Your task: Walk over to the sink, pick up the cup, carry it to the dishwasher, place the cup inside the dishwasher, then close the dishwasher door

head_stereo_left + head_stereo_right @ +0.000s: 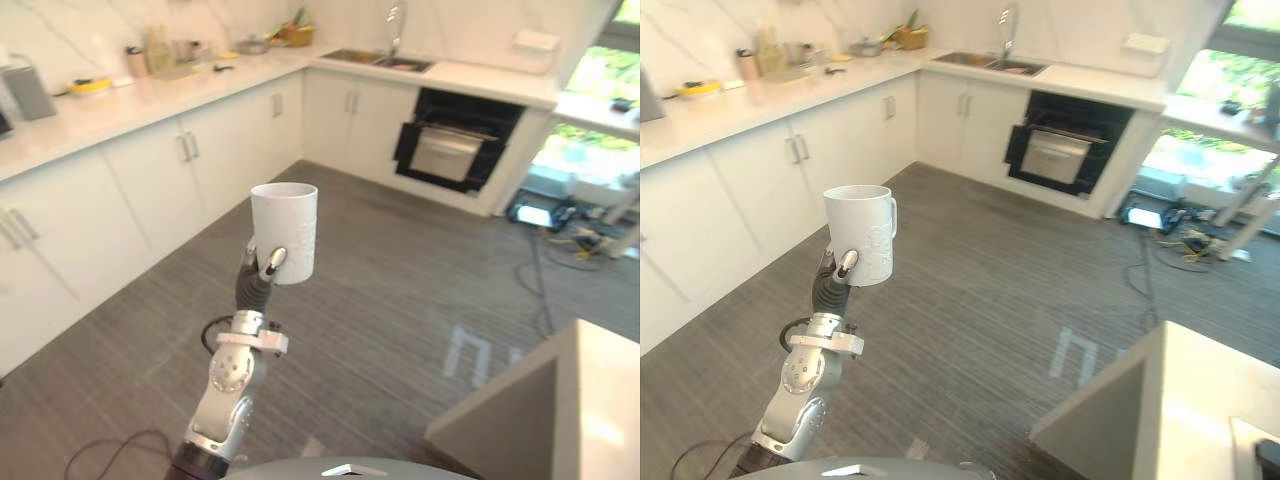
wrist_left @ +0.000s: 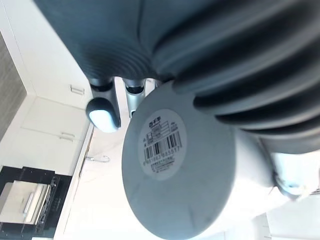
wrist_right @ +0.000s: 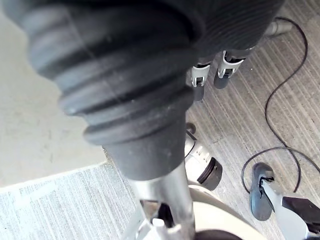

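Left eye view: the left robot hand [image 1: 262,268] is raised in front of the robot, with its fingers and thumb curled round the lower wall of a white cup [image 1: 285,225]. The cup is upright with its mouth upward, and most of its body stands above the robot hand. The grey striped floor [image 1: 380,300] lies below the robot hand. White cabinets [image 1: 150,180] run along the wall to the left of the robot hand. Far beyond the robot hand and to its right, the sink [image 1: 385,62] is set into the white surface [image 1: 480,80], with a faucet [image 1: 395,25] behind it. The black-fronted dishwasher [image 1: 455,140] sits under the surface, further right than the sink and well apart from the robot hand. Right eye view: the same grasp is shown, and the cup's handle [image 1: 892,215] is on the side turned toward the robot's right. Left wrist view: the cup's round base faces the camera and carries a barcode label [image 2: 162,145]; dark-tipped fingers [image 2: 102,112] reach along the cup's wall. Right wrist view: the right robot hand [image 3: 200,40] hangs above the floor, its fingers loose and straight with nothing in them.
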`<state>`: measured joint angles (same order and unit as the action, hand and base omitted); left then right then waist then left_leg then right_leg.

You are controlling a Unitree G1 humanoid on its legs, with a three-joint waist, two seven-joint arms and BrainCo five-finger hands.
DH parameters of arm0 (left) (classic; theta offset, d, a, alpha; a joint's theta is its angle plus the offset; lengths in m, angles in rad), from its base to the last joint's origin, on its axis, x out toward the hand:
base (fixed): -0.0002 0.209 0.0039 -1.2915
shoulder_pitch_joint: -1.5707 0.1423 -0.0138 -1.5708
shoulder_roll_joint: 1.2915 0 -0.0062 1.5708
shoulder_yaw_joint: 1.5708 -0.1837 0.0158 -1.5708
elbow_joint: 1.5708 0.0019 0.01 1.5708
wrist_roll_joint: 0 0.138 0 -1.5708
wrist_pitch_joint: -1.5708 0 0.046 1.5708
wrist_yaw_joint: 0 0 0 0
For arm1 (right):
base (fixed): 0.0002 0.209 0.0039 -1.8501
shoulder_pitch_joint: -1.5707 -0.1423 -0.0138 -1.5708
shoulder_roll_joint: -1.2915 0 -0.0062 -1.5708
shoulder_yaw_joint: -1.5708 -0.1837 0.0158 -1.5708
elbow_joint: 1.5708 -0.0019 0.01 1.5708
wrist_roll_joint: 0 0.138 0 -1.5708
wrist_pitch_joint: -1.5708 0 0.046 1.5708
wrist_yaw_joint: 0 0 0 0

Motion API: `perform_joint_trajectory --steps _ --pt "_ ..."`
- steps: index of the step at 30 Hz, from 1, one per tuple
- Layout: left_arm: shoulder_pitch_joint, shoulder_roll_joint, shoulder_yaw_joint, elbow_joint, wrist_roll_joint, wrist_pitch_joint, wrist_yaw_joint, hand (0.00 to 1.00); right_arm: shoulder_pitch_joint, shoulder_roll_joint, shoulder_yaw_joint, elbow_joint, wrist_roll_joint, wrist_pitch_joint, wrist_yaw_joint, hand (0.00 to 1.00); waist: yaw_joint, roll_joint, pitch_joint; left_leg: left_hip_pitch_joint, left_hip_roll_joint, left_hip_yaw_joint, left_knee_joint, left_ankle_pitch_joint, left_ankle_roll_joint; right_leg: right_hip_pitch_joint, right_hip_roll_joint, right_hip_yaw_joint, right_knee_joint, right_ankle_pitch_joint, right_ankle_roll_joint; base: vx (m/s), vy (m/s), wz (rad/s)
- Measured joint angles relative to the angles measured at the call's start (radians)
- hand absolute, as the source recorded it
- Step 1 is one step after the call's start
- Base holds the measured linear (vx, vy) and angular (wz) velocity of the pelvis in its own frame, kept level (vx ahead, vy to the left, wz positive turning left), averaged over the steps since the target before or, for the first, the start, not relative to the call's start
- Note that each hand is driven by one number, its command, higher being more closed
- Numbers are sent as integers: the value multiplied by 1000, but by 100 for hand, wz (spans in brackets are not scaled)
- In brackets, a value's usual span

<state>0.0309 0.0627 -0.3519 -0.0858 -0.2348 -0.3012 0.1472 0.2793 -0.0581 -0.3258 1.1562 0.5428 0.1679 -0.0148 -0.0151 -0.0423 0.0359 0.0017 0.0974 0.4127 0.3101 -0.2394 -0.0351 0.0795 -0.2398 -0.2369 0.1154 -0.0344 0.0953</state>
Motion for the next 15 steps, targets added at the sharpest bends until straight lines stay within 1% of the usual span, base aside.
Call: perform_joint_trajectory --steps 1,2,5,7,8,10,11,14,15 --pt "-26 1 3 -1 0 8 0 100 -1 -2 1 1 1 7 -6 0 -2 -10 0 -1 2 6 -7 8 -8 12 8 -1 -44 40 24 38 -47 -20" --pt "-33 1 2 -1 0 13 0 100 -2 -6 4 -1 1 11 -2 0 -5 -11 0 3 3 8 -17 14 -9 14 16 0 -53 47 26 21 -75 -16" --pt "-39 19 -2 -1 -6 32 -11 100 -2 -23 9 -1 4 26 17 0 -17 -9 -3 84 -8 19 -123 66 -25 42 21 0 -52 44 17 57 -48 -8" --pt "-40 23 -1 0 -8 35 -20 100 -2 -39 9 -4 11 32 32 0 -22 3 -11 130 -20 28 -213 116 -29 43 30 -1 -57 36 5 50 -41 -9" --pt "-40 25 -2 1 -9 35 -26 100 -2 -41 9 -6 13 32 33 0 -25 7 -13 144 -23 28 -240 131 -29 42 33 -2 -60 33 1 67 -43 -3" --pt "-41 35 -3 21 -9 37 -40 100 -3 -46 8 -9 21 33 33 0 -35 15 -14 181 -34 29 -331 189 -37 44 44 -7 -69 28 -2 51 -37 2" --pt "-43 95 1 105 -38 46 -53 100 -13 -42 38 -9 22 32 24 0 -75 8 -6 226 -37 31 -396 227 -45 97 71 -18 -142 52 6 0 0 0" --pt "-43 95 1 105 -38 46 -53 100 -13 -42 38 -9 22 32 24 0 -75 7 -5 226 -36 32 -396 227 -45 97 71 -18 -143 51 5 0 0 0" --pt "-43 94 2 105 -38 46 -53 100 -13 -42 38 -9 22 32 24 0 -76 3 -3 227 -37 32 -396 226 -46 96 71 -14 -144 50 5 0 0 -3"
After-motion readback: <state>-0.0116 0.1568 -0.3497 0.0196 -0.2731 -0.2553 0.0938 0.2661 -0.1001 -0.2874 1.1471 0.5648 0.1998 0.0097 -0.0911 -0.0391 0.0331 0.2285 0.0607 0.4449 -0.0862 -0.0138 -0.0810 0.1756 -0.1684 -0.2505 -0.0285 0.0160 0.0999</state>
